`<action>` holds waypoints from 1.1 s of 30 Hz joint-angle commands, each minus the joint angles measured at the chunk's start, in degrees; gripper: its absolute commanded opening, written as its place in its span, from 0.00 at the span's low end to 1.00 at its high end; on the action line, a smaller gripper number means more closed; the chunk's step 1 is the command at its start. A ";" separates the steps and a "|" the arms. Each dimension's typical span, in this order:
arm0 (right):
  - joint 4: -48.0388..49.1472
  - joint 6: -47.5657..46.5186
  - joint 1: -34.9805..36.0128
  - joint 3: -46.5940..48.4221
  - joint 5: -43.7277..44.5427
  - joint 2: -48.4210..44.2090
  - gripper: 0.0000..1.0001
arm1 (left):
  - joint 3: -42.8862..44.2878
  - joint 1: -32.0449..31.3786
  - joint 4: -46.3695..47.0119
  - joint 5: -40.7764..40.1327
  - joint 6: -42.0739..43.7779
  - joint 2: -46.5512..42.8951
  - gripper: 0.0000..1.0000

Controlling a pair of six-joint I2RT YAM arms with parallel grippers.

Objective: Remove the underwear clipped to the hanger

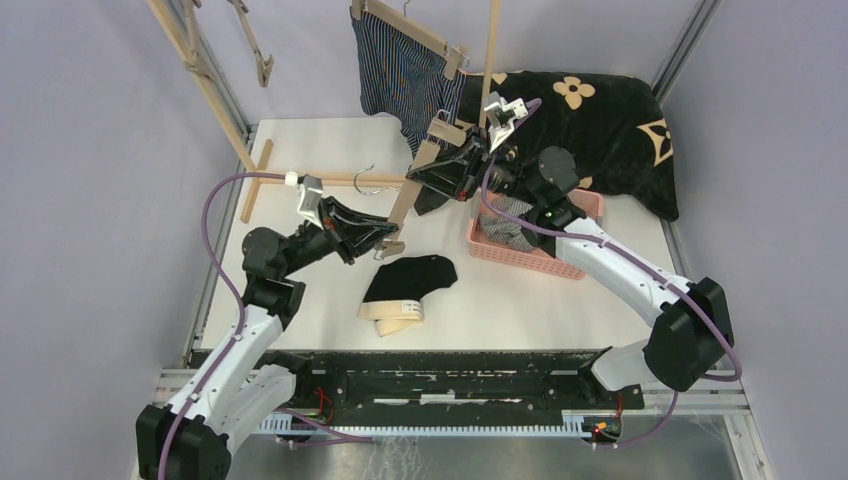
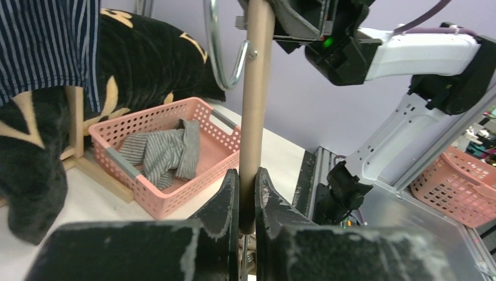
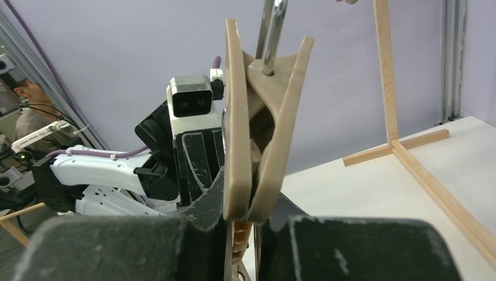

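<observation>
On the white surface [image 1: 520,310] the black underwear [image 1: 408,282] is laid; the navy pair [image 1: 395,60] is clipped above. The wooden hanger [image 1: 412,188] is clamped by the left fingers [image 2: 224,199] and right fingers [image 3: 210,205]; it could be swung by an uneven release.

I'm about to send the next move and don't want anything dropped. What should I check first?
1. Left gripper shut on the hanger bar: ok.
2. Right gripper shut on the hanger's clip: ok.
3. Black underwear off the hanger: ok, it lies on the table.
4. Grey striped underwear put away: ok, in the basket.
5. Navy striped underwear off its rack hanger: not ok, it hangs clipped.
6. Clip holds no cloth: ok.
</observation>
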 commanded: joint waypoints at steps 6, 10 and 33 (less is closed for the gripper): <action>6.12 0.55 -0.12 4.22 1.66 1.11 0.03 | 0.44 -0.95 1.65 0.96 -2.51 -1.71 0.03; 2.94 -1.72 -0.09 3.78 1.66 0.93 0.46 | 3.22 -0.97 -3.48 -1.46 -0.78 -4.62 0.03; -30.67 -32.55 8.52 -8.95 21.85 -9.37 1.00 | 28.45 -0.89 -58.20 -43.43 19.72 -10.84 0.03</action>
